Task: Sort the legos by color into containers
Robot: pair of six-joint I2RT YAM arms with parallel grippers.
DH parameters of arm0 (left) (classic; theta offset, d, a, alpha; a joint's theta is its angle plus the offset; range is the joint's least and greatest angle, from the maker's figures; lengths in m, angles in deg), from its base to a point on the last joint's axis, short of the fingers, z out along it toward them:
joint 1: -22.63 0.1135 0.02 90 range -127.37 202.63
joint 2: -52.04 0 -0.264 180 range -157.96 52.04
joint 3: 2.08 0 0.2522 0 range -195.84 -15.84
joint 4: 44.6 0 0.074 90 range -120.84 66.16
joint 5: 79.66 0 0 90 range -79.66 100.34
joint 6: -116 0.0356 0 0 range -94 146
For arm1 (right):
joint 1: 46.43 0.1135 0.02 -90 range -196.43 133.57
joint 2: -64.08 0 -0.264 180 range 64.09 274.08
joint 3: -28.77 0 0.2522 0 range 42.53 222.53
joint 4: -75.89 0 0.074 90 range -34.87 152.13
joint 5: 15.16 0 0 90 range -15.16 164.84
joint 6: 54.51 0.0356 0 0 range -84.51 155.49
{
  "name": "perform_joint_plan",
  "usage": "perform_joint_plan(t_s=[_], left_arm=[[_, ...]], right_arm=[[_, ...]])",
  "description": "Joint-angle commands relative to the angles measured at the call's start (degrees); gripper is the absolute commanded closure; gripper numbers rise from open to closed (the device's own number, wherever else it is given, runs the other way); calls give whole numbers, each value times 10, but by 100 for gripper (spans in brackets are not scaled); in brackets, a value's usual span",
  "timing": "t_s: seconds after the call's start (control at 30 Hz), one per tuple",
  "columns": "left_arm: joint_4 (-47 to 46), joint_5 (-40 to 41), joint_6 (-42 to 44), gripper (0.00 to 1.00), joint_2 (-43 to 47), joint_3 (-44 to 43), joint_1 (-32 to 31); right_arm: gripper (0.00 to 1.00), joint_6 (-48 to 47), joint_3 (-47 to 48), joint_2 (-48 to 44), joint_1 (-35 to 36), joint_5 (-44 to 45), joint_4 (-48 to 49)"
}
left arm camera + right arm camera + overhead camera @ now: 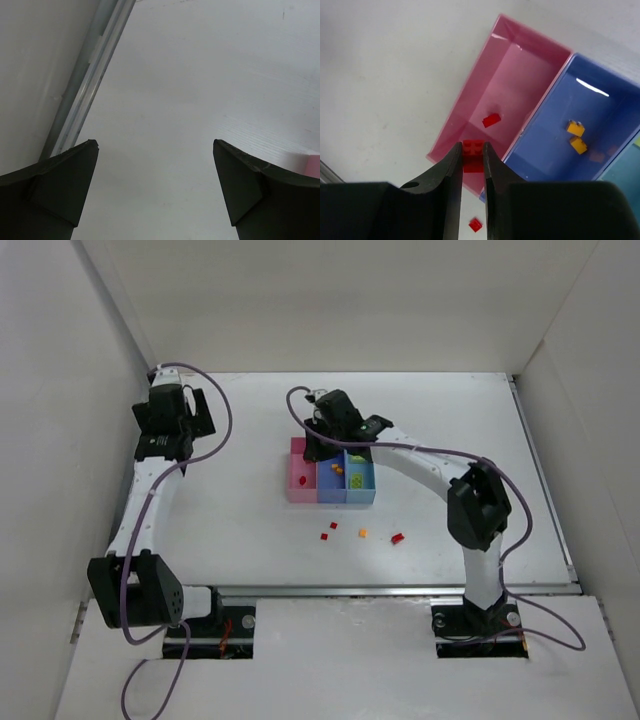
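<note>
The right gripper [471,150] was seen pressed onto a small red plastic lego brick [473,159], which was pinched between both black fingers at their very tips. Directly ahead of those tips the near end wall of the pink rectangular plastic bin [465,102] was met, and a second red brick [491,120] was found on its floor, just beyond the held one. To the right of the fingers the joined blue-violet bin [605,120] was seen with two orange bricks [575,128] inside it, and further right an edge of the light blue bin [626,176]. Beneath the fingers another red brick [475,225] was left on the white table [380,75]. The left gripper [154,143] was held spread wide, nothing between its fingers, with only bare table ahead of it, well apart from the bins.
</note>
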Motion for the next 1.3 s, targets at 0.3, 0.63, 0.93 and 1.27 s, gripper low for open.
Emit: perform_joint_plan(t_s=[0.3,0.63,0.93,1.27], left_arm=[[-8,-47,-2,0,-1,22,0],[-2,-65,-2,0,-6,11,0],[3,-82,-2,0,-6,11,0],[78,-299,238,12,27,-49,-120]], right_arm=[[49,-16,58,35,13,-8,-36],[27,-26,69,35,13,-18,-36],[26,-26,75,15,13,-17,-36],[25,-11,-33,-208,-58,71,-94]])
